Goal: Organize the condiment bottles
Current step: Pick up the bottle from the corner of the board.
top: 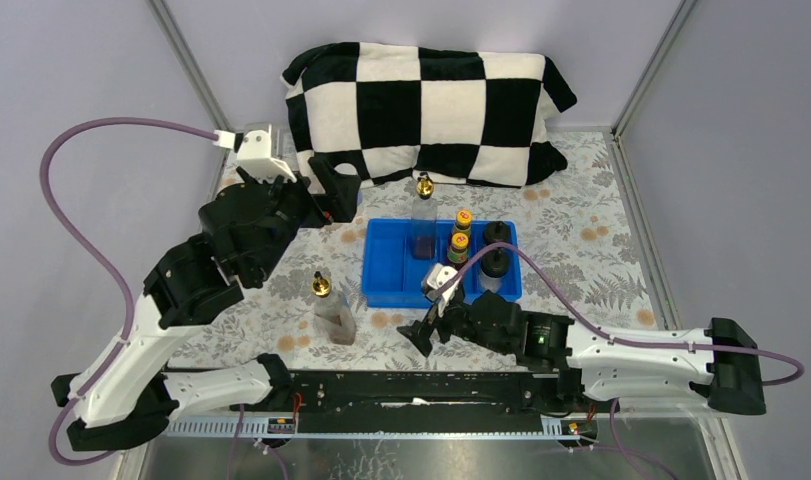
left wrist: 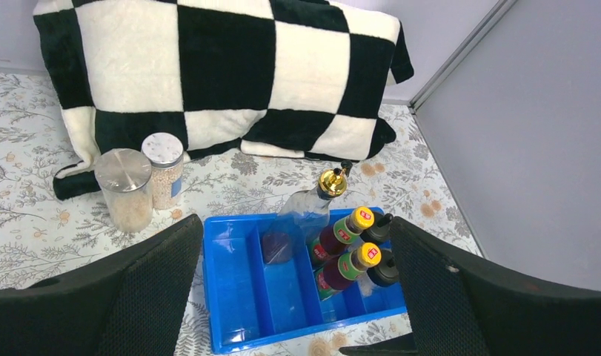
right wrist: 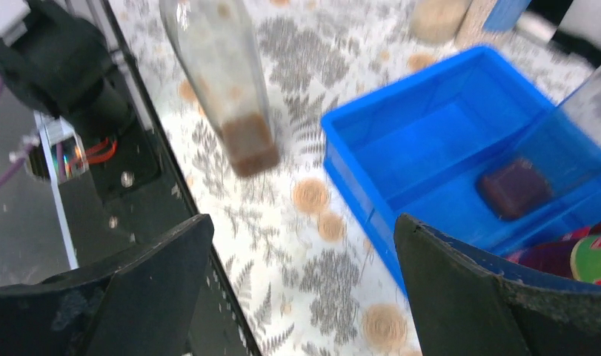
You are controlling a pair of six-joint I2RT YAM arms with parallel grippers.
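Observation:
A blue tray (top: 386, 262) holds a clear gold-topped bottle (top: 424, 212), two red-brown sauce bottles with yellow caps (top: 461, 233) and two black-capped shakers (top: 495, 250). A second gold-topped bottle (top: 328, 305) stands on the cloth left of the tray, and its lower body (right wrist: 224, 81) shows in the right wrist view. Two clear jars (left wrist: 141, 182) stand by the pillow. My left gripper (top: 343, 195) hangs open behind the tray's left end, with nothing between its fingers (left wrist: 134, 289). My right gripper (top: 429, 325) is open and empty at the tray's near edge (right wrist: 356, 170).
A black-and-white checked pillow (top: 426, 110) lies along the back of the table. The floral cloth (top: 581, 250) covers the tabletop. A black rail (top: 411, 385) runs along the near edge between the arm bases. Grey walls close in both sides.

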